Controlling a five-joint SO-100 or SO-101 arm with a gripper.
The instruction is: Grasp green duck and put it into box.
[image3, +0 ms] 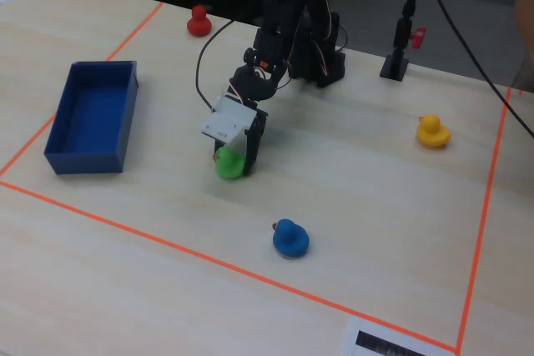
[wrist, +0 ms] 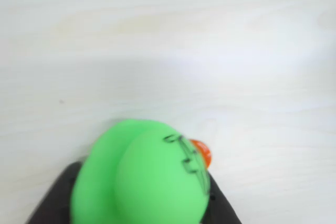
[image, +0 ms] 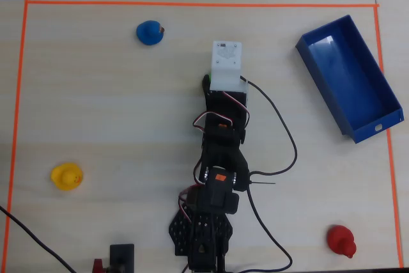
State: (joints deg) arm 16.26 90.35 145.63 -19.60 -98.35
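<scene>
1. Green duck (wrist: 142,179): I see it between my fingers (image3: 235,158), on the tabletop (image3: 350,189).
2. Fingers: bracketing it; whether clamped, I cannot tell.
3. Risk: round body squirting out before reaching the box (image3: 88,114).

From overhead, we are seeing only a sliver of the green duck (image: 206,81); the arm's white wrist block (image: 226,65) is covering the rest. In the wrist view the duck (wrist: 142,182) is running off the bottom edge and looking blurred, with dark gripper (wrist: 142,203) parts peeking out beside it, so we are unable to tell how the jaws stand. In the fixed view the gripper (image3: 238,156) is hiding part of the duck (image3: 227,164).
</scene>
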